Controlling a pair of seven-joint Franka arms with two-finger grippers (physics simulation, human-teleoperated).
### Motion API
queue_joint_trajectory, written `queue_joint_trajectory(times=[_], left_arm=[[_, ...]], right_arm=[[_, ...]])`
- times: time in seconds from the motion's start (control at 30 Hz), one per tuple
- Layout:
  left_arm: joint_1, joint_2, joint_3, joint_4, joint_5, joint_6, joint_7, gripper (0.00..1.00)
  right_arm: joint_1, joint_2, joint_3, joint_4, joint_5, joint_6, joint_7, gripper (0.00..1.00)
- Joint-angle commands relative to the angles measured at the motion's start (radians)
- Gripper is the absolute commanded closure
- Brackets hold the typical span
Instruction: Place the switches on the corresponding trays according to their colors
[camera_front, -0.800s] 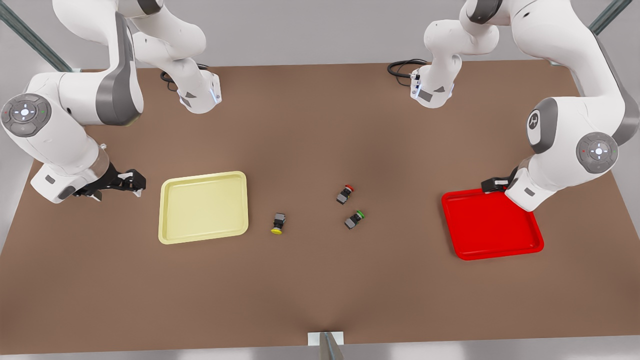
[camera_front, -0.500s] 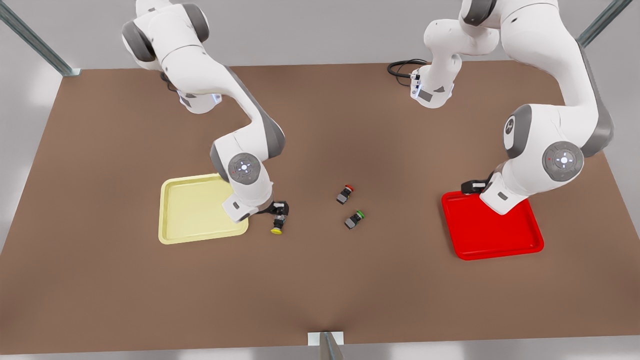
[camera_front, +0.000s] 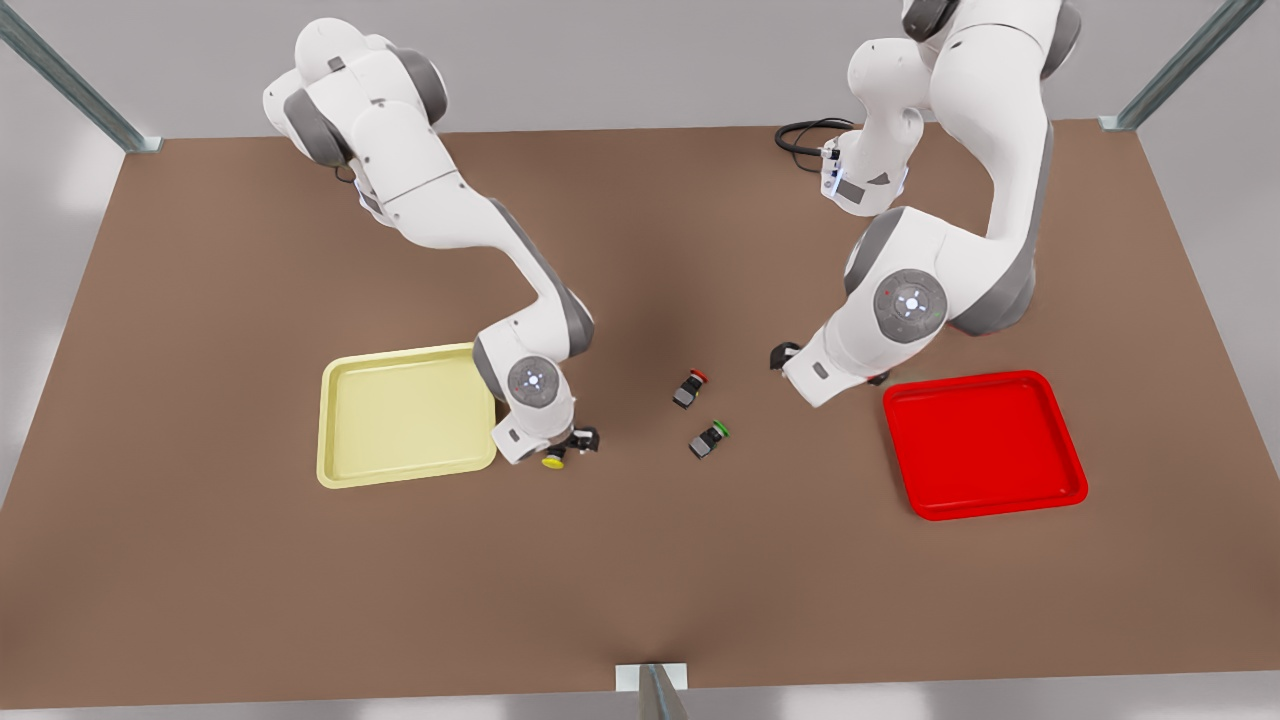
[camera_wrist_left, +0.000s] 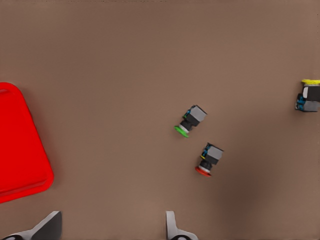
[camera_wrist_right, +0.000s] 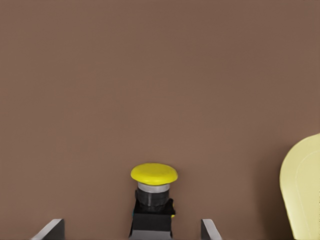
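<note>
The yellow switch (camera_front: 552, 461) lies on its side just off the pale yellow tray (camera_front: 400, 415). My right gripper (camera_front: 577, 441) is down over it. In the right wrist view the yellow switch (camera_wrist_right: 154, 200) sits between the spread fingers of this open gripper (camera_wrist_right: 131, 233), apart from both, with the yellow tray's rim (camera_wrist_right: 302, 190) beside it. The red switch (camera_front: 690, 388) and the green switch (camera_front: 708, 439) lie mid-table. My left gripper (camera_front: 782, 356) hovers between them and the red tray (camera_front: 980, 445). It is open (camera_wrist_left: 111, 232) and empty, short of the red switch (camera_wrist_left: 209, 160) and the green switch (camera_wrist_left: 191, 120).
A black cable (camera_front: 805, 135) lies coiled at the back of the brown table by an arm base. A metal bracket (camera_front: 650, 680) stands at the table's front edge. Metal posts rise at the back corners.
The right gripper has come down beside the yellow tray and around the yellow switch. The left arm has swung from over the red tray toward the table's middle. No switch has moved.
</note>
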Motion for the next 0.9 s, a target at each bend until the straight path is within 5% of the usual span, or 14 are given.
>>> queue_joint_trajectory(times=[0.0, 0.23, 0.57, 0.67, 0.87], left_arm=[[-0.009, 0.001, 0.0, 0.0, 0.0, 0.01, 0.0, 0.0], [-0.17, 0.072, -0.005, 0.003, 0.013, 0.216, -0.19, 0.0], [-0.187, 0.28, -0.002, -0.104, 0.024, 0.43, -0.189, 0.0], [-0.191, 0.277, -0.008, -0.187, 0.073, 0.47, -0.153, 0.0], [-0.234, 0.283, -0.019, -0.233, 0.136, 0.521, 0.018, 0.0]], right_arm=[[0.0, 0.002, -0.001, 0.0, -0.001, 0.001, 0.0, 0.0], [0.002, 0.041, 0.0, 0.002, 0.004, 0.001, -0.011, 0.0], [0.005, 0.075, 0.002, 0.008, 0.003, 0.002, -0.023, 0.0], [0.005, 0.075, 0.002, 0.009, 0.004, 0.002, -0.035, 0.2], [0.005, 0.076, 0.002, 0.009, 0.004, 0.002, -0.04, 0.38]])
